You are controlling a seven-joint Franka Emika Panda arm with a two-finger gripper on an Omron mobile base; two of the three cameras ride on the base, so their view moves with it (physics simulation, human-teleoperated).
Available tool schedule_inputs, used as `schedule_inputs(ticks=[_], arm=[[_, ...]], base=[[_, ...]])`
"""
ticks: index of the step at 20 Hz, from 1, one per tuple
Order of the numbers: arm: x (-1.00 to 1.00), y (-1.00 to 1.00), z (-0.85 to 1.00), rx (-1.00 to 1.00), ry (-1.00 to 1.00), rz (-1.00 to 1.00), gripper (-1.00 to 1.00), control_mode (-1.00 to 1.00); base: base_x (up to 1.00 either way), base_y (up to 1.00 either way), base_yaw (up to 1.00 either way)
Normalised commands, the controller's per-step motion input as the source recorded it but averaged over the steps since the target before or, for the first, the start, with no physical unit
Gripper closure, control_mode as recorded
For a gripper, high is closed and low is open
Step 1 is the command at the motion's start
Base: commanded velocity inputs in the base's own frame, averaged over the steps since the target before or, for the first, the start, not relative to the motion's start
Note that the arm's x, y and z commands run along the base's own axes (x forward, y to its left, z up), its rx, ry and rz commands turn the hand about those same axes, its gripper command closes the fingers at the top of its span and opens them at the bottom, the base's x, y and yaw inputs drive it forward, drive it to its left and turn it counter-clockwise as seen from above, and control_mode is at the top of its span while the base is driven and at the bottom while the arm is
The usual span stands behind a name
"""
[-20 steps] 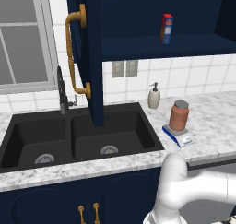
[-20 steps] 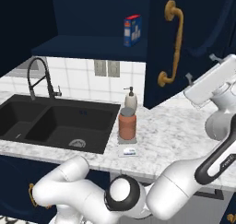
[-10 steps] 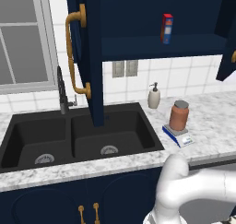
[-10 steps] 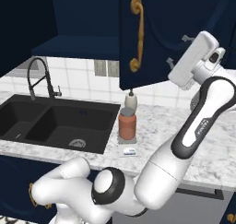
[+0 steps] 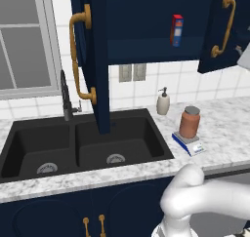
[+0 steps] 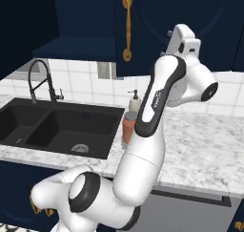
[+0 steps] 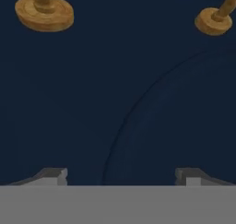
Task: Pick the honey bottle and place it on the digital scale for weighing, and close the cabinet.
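The end effector [image 7: 120, 174] faces the navy panel of the cabinet door [image 7: 115, 94] close up, its two fingertips standing well apart with nothing between them, so it is wide and empty; the door's brass handle [image 7: 138, 6] shows just above in the hand view. From the right base view the hand [image 6: 181, 40] is raised against the right-hand door [image 6: 157, 26], which hangs part-way swung toward shut. The honey bottle [image 5: 189, 122] already stands upright on the digital scale [image 5: 187, 143], on the marble table [image 5: 224, 128] to the right of the black sink [image 5: 83, 146], so the weighing part looks done and the step in hand seems to be closing the cabinet [image 5: 146, 31]. The next move probably calls for pushing this door fully home, then dealing with the left door [image 5: 90, 55], which stands wide open over the sink. Inside, on the cabinet shelf [image 5: 146, 55], a small red-and-blue box [image 5: 177, 30] stands upright; a cream soap dispenser [image 5: 163, 102] sits by the wall.
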Motion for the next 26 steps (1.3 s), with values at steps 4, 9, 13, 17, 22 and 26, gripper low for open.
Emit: schedule_inputs(ticks=[4,9,13,17,22,26], arm=[[0.87,0.22,0.02,-0.07,0.10,-0.28,-1.00,-1.00],[0.68,0.00,-0.14,-0.02,0.00,-0.14,-1.00,-1.00],[0.73,0.00,-0.26,0.00,0.00,-0.07,-1.00,-1.00],[0.91,0.00,-0.24,0.00,-0.02,-0.05,-1.00,-1.00],[0.59,-0.02,-0.15,0.00,-0.03,-0.01,-1.00,-1.00],[-0.89,0.07,0.00,0.00,-0.24,0.00,-1.00,-1.00]], base=[[0.00,0.00,0.00],[0.00,0.00,0.00],[0.00,0.00,0.00],[0.00,0.00,0.00],[0.00,0.00,0.00],[0.00,0.00,0.00]])
